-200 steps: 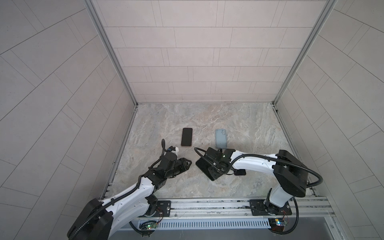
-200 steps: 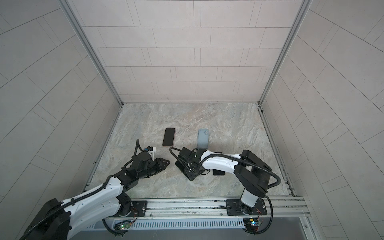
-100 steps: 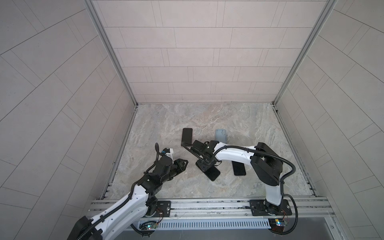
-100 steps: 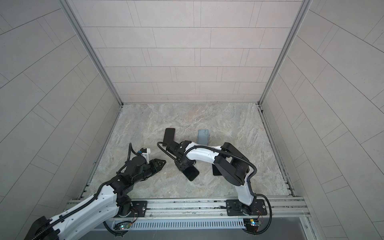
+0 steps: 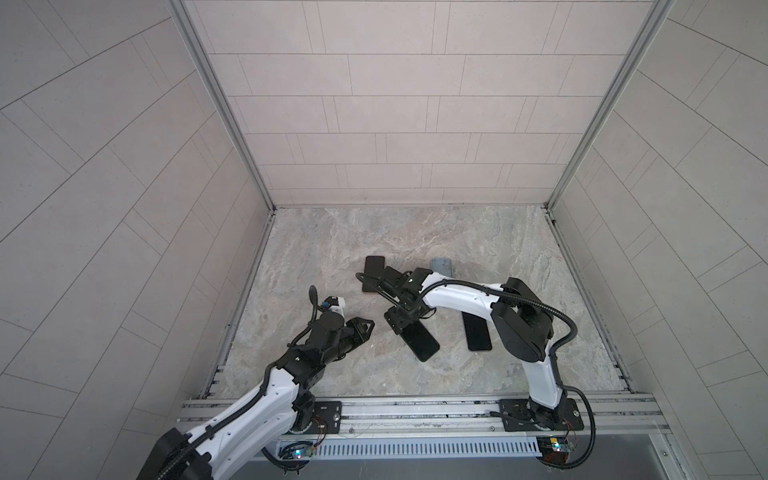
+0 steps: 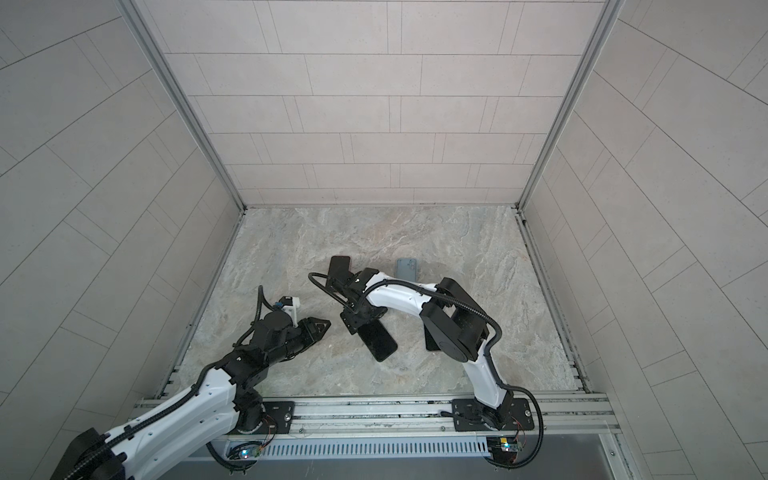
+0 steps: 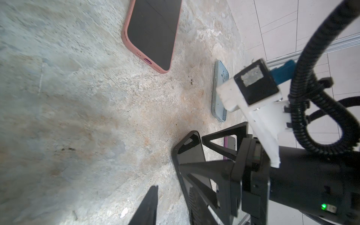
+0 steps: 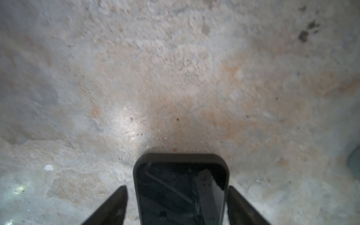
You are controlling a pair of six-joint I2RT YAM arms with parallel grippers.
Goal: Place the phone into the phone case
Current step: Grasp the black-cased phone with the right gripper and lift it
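The right gripper (image 8: 176, 188) has its fingers wide apart, with the black phone (image 5: 420, 343) in between them.

The black phone is near the middle of the counter (image 5: 415, 237), pointing toward the front. In the right wrist view there is a small gap between the phone and one finger (image 8: 111, 204), so the gripper is not squeezing it. The left gripper (image 5: 368, 329) is off to the left side. Its fingers are a little apart and hold nothing. The blue-grey phone case (image 5: 441, 266) lies farther back, well apart from the black phone. A phone in a pink case (image 7: 153, 33) lies at the back too, partly hidden by the right arm in both top views. Another dark phone (image 5: 478, 336) lies just beside the right arm's big joint.
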